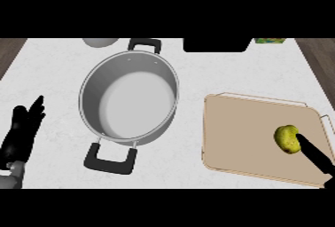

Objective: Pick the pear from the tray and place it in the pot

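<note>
The pear is yellow-green; it lies on the tray, near the tray's right end; it is not in the pot. The tray is light brown and flat with a thin rim; it sits on the right side of the white table.

The right hand comes in from the bottom right corner; only a long black finger shows, and it is straight, not curled; its tip touches the pear's lower right side; it does not wrap round the pear or pinch it; the rest of that hand is cut off at the edge.

The pot is big, grey and round; it stands in the middle of the table, left of the tray and apart from it; it has one black handle at the far side and one black handle at the near side; nothing lies inside it.

The left hand rests at the left edge, well apart from the pot; its fingers point up and are spread a little; it holds nothing.

At the far edge of the table there is a grey round thing, a black thing and a small green thing; I cannot tell what they are.
</note>
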`<state>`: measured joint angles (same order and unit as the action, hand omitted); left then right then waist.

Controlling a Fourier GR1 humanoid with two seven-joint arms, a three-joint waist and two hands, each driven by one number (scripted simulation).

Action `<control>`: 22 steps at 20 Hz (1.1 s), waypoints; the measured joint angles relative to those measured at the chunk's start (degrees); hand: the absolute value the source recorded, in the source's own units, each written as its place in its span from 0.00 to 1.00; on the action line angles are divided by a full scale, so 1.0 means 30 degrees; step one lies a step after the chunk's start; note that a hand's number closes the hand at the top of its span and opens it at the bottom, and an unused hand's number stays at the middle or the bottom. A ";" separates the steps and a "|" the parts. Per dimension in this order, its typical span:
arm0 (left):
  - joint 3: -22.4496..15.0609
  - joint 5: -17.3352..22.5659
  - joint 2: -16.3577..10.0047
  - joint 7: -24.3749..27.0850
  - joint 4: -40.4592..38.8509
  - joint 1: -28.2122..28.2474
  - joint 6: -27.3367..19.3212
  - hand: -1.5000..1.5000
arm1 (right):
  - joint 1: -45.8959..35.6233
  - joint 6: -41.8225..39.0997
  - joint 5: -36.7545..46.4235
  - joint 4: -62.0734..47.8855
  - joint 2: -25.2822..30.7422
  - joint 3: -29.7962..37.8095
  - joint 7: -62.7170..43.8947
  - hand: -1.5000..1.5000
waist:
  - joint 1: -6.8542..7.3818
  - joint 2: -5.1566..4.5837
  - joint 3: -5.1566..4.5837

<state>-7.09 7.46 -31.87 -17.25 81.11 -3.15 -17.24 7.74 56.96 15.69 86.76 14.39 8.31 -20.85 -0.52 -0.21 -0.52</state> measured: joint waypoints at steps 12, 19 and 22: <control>-0.0229 -0.0348 0.0149 -0.0780 0.0096 -0.0530 0.0033 0.50 | 0.0032 -0.8836 0.0482 0.4876 0.4632 -0.2170 -1.2712 0.00 | 0.0263 0.0074 0.0018; -0.0136 -0.0696 0.0466 -0.1093 -0.0149 -0.0889 -0.0072 0.50 | -0.0765 -1.1493 -0.0104 0.7338 0.5687 -0.2445 -1.5960 0.00 | 0.0190 0.0083 0.0095; 0.0066 -0.0687 0.0482 -0.1004 -0.0347 -0.1025 0.0154 0.50 | -0.0661 -1.1808 -0.0017 0.7646 0.5485 -0.2420 -1.6389 0.00 | 0.0154 0.0075 0.0115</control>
<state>-6.89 5.40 -30.42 -20.26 80.07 -6.23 -16.78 5.75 21.53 15.63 109.69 30.84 1.05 -70.01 -0.06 0.01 -0.18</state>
